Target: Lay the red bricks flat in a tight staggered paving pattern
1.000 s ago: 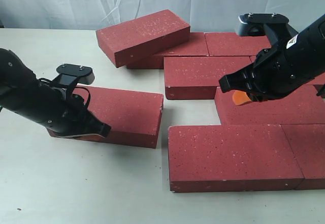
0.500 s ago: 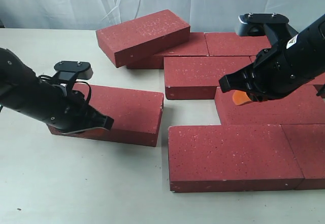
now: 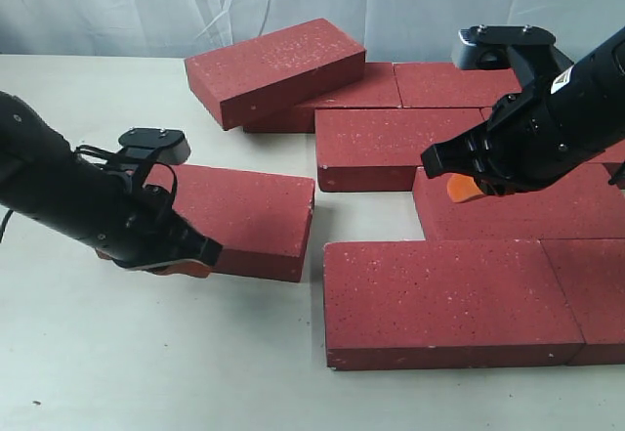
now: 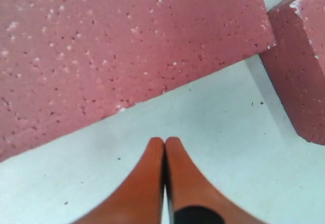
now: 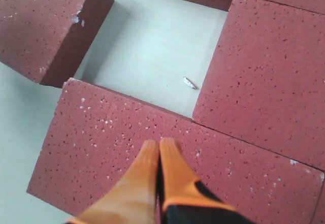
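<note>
Pale worktop point(image 3: 98, 353), white cloth behind. Left pincer point(image 4: 164, 142) clenched, empty, just beside the near long edge of 1 loose dark red speckled rectangular brick point(image 4: 127, 41), bare worktop between. Right pincer point(image 5: 159, 144) clenched, empty, over the laid red bricks point(image 5: 111, 148).

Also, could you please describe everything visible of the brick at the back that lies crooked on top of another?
The crooked brick is a dark red rectangular block with fine white speckles and a matte, rough-looking surface. It looks whole. It lies turned askew and tilted, its right part resting on a flat brick of the back row, its left end lower, toward the table. As far as can be seen, nothing else touches it.
</note>
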